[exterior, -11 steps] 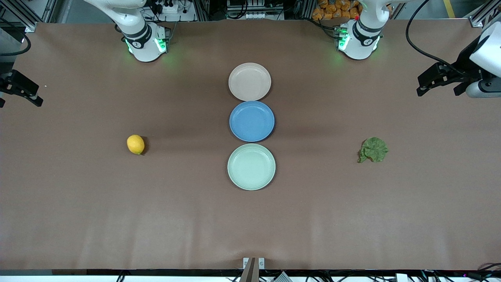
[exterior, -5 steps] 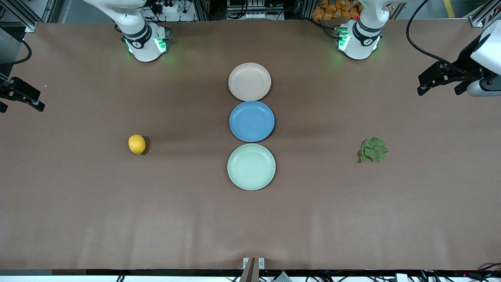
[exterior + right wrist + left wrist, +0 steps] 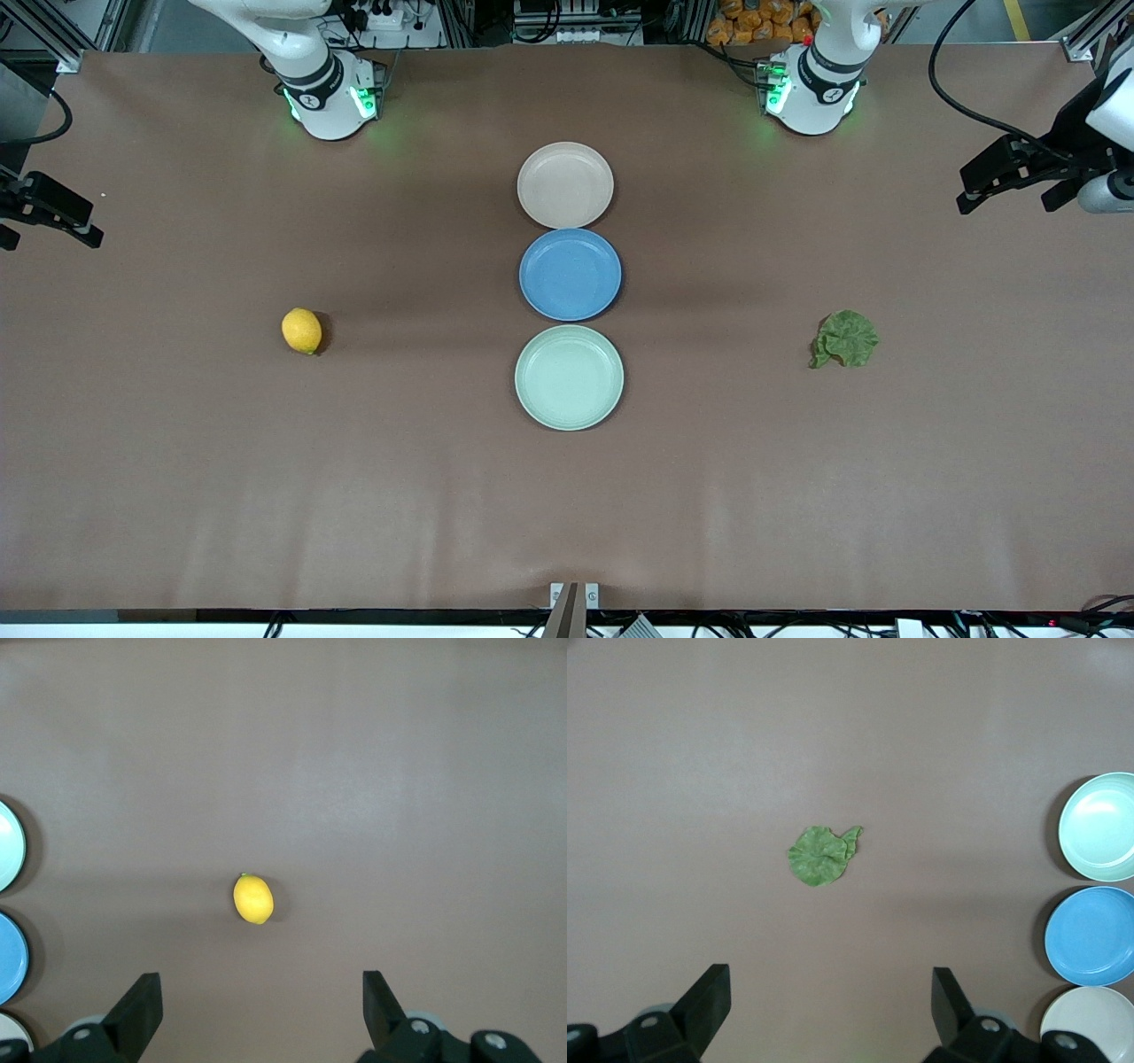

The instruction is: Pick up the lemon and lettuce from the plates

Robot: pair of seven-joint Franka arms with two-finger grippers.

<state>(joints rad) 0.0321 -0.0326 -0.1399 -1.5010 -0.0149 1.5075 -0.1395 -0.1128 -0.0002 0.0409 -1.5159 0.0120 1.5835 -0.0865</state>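
- Lemon [image 3: 302, 330] lies bare on the bench [image 3: 177, 461] toward the right arm's end, off the plates.
- Beige plate [image 3: 565, 184], blue plate [image 3: 570, 274] and mint plate [image 3: 569, 377] sit in a row mid-bench.
- Lettuce [image 3: 846, 338] lies toward the left arm's end.
- Wrist views alone show both hands spread wide: right hand [image 3: 263, 1014] above the lemon [image 3: 253, 899], left hand [image 3: 831, 1010] above the lettuce [image 3: 822, 855].

My left arm's black two-finger gripper [image 3: 1010, 182] hangs high over its end of the table, fingers [image 3: 709, 997] spread wide. My right arm's black two-finger gripper [image 3: 49, 217] hangs over its own end, fingers [image 3: 142, 1003] equally wide apart.
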